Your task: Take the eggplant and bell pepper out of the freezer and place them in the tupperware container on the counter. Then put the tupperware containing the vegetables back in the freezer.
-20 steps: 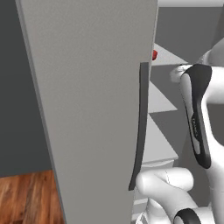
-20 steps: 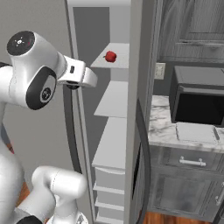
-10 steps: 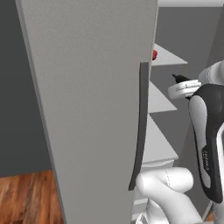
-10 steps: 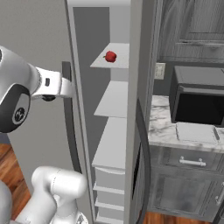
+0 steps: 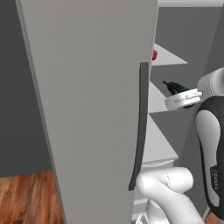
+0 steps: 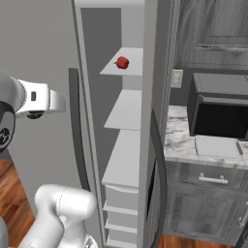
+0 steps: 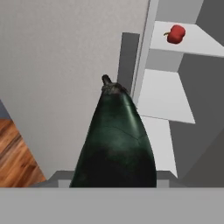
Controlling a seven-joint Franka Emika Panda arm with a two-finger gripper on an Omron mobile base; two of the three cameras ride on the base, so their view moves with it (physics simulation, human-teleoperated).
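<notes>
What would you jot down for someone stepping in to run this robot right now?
Gripper: shut on the eggplant, held out in front of the open freezer, stem end forward.
Bell pepper: on the freezer's top shelf, untouched.
Tupperware container: empty on the counter, in front of the microwave.
Done: freezer door open, eggplant lifted out.
Left: put the eggplant in the container, fetch the bell pepper and add it, then carry the filled container into the freezer.
</notes>
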